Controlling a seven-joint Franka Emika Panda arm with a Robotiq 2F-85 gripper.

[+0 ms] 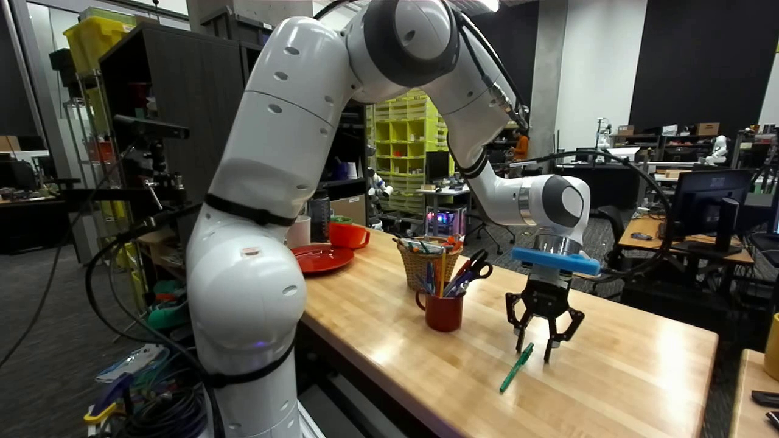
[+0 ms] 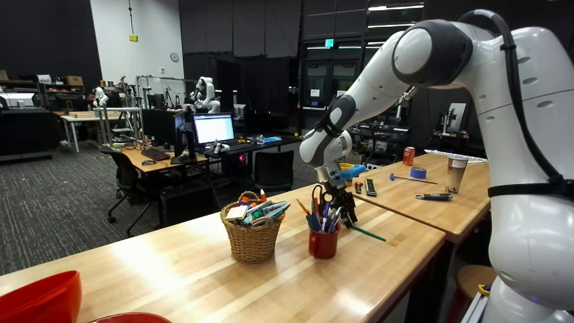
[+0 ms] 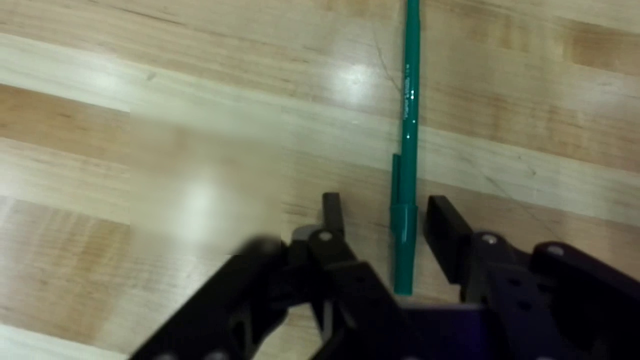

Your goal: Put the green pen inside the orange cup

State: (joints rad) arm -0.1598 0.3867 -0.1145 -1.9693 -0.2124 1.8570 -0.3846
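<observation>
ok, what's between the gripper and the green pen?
Only bare tabletop; in the wrist view it shows between the green pen and either side of the open gripper.

The surface [image 1: 645, 359] is glossy, pale wood in strips, some darker, with bright patches of reflected light and, in the wrist view, fine dark lines. The green pen [image 3: 409, 145] lies flat on it, near the upright red cup [image 1: 443, 313]. A wicker basket [image 2: 252, 242] stands near that cup. Farther along sit a red plate [image 1: 325, 258] and, beside it, an orange bowl [image 1: 345, 236] with a handle.
</observation>
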